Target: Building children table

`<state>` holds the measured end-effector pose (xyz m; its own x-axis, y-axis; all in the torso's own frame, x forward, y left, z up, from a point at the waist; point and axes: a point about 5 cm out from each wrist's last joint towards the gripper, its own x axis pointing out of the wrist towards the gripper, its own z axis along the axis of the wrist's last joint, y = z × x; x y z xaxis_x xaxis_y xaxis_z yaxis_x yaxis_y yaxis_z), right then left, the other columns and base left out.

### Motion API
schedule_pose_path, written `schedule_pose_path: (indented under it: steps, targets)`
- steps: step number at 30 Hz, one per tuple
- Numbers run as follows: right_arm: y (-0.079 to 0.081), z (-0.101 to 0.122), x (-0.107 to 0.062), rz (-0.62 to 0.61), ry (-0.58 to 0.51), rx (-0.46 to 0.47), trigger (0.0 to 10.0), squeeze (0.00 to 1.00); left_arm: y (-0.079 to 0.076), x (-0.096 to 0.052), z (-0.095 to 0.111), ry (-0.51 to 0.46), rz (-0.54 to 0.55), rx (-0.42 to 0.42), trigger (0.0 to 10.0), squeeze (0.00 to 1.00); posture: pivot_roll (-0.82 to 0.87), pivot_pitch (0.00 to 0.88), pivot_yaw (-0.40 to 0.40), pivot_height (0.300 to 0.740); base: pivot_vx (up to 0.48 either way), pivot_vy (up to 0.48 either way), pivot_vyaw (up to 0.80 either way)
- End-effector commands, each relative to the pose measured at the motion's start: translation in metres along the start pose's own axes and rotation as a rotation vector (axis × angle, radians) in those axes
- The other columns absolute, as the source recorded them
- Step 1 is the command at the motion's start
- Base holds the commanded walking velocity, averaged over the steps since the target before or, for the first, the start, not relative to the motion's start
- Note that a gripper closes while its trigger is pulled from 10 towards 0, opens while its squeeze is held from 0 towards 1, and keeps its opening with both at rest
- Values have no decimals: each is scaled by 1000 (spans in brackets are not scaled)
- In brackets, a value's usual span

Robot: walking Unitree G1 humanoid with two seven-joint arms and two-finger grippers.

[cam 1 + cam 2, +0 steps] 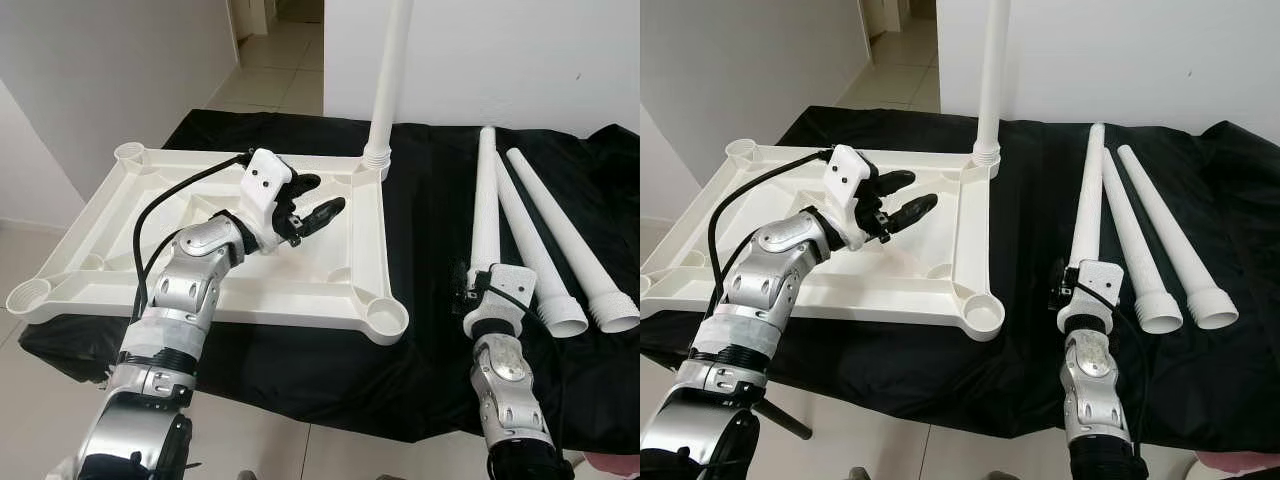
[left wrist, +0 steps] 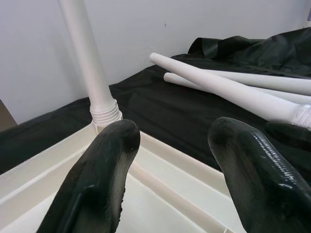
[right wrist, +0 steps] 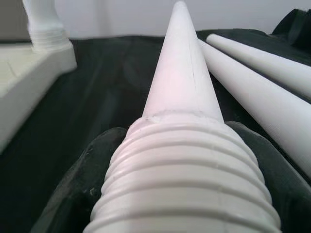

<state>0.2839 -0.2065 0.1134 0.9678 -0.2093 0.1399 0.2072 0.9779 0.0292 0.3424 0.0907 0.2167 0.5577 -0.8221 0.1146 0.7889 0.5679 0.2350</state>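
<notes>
- While the right gripper (image 1: pixel 1077 290) clamps a loose table leg (image 1: pixel 1087 205) by its threaded end, lift it level.
- Left gripper (image 1: pixel 312 208), fingers spread and empty, hovers above the tabletop (image 1: pixel 200 290); steady that first.

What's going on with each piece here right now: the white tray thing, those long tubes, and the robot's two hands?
Tabletop: lying upside down on the black cloth, three corner sockets unfilled.
Fitted leg: standing upright in the far right corner socket.
Gripped leg: being lifted off the cloth, threaded end in the right gripper.
Two loose legs: lying side by side, untouched.
Left gripper: open, holding nothing, above the tabletop.
Right gripper: shut on the gripped leg.
</notes>
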Motion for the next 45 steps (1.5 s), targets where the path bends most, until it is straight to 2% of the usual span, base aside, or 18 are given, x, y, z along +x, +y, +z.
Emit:
schedule_pose_path:
  steps: [1, 3, 6, 8, 10, 11, 13, 14, 21, 22, 23, 28, 31, 32, 33, 35, 42, 45]
  targets:
    - [5, 21, 6, 38, -110, 45, 10000, 0, 5, 2, 7, -8, 19, 21, 10000, 0, -104, 0, 55, 740, 0, 0, 0]
    - [8, 34, 9, 57, -189, 52, 10000, 0, 5, 4, 10, -12, -10, -2, 10000, 0, -106, 0, 59, 740, 0, 0, 0]
    - [9, 39, 11, 68, -214, 58, 10000, 0, 5, 5, 11, -14, -24, -13, 10000, 0, -106, 0, 59, 740, 0, 0, 0]
    - [15, 65, 18, 100, -351, 17, 10000, 0, 1, 12, 19, -50, -114, -91, 10000, 0, -105, 0, 58, 740, 0, 0, 0]
    - [17, 71, 20, 108, -383, 8, 10000, 0, 0, 14, 22, -62, -139, -112, 10000, 0, -105, 0, 58, 740, 0, 0, 0]
    - [20, 78, 24, 117, -412, 17, 10000, 0, 0, 15, 26, -75, -170, -124, 10000, 341, -108, 0, 60, 740, 0, 0, 0]
    - [22, 82, 26, 124, -431, 24, 10000, 0, 0, 16, 29, -83, -191, -130, 10000, 341, -108, 0, 60, 740, 0, 0, 0]
    - [25, 90, 31, 142, -454, 33, 10000, 0, 3, 20, 33, -88, -205, -155, 10000, 1000, -106, 0, 57, 740, 0, 0, 0]
    - [43, 121, 44, 212, -571, 39, 10000, 0, 15, 27, 52, -138, -193, -130, 10000, 1000, -117, 0, 62, 740, 0, 0, 0]
    - [46, 127, 45, 225, -593, 44, 10000, 0, 16, 29, 56, -146, -190, -150, 10000, 180, -117, 0, 63, 740, 0, 0, 0]
    - [49, 132, 46, 239, -615, 44, 10000, 0, 16, 31, 60, -157, -194, -173, 10000, 0, -117, 0, 63, 740, 0, 0, 0]
    - [56, 144, 46, 280, -666, 50, 10000, 0, 19, 35, 73, -198, -196, -251, 10000, 0, -114, 0, 60, 740, 0, 0, 0]
    - [63, 153, 44, 331, -708, 66, 10000, 0, 27, 38, 90, -235, -226, -424, 10000, 0, -109, 0, 55, 740, 0, 0, 0]
    - [63, 153, 44, 331, -708, 66, 10000, 0, 27, 38, 90, -235, -226, -424, 10000, 0, -109, 0, 55, 740, 0, 0, 0]
    - [66, 154, 42, 356, -723, 62, 10000, 0, 34, 38, 98, -256, -240, -511, 10000, 0, -109, 0, 57, 740, 0, 0, 0]
    - [66, 154, 42, 356, -723, 62, 10000, 0, 34, 38, 98, -256, -240, -511, 10000, 0, -109, 0, 57, 740, 0, 0, 0]
    - [83, 156, 29, 487, -753, 57, 10000, 0, 48, 38, 109, -278, -261, -668, 10000, 0, -119, 0, 69, 740, 0, 0, 0]
    - [84, 156, 27, 506, -752, 60, 10000, 0, 48, 39, 107, -268, -256, -669, 10000, 0, -119, 0, 69, 740, 0, 0, 0]
